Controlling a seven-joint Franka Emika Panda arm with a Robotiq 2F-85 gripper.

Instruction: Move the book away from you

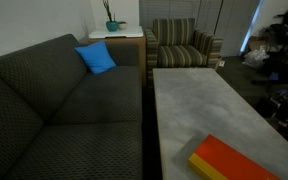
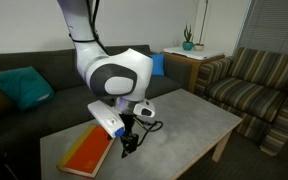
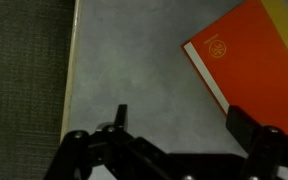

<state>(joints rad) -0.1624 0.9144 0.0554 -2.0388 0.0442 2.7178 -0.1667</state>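
The tool (image 3: 181,128) hangs released, jaws wide with nothing between them, low over the bench (image 3: 134,70), while the book (image 3: 252,62) lies flat ahead of it, off beyond the finger at the wrist view's right, long axis slanted, so a push likely needs a sidestep first

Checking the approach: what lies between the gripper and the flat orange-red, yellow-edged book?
Only bare grey tabletop, seen in the wrist view, separates the open gripper from the orange-red book.
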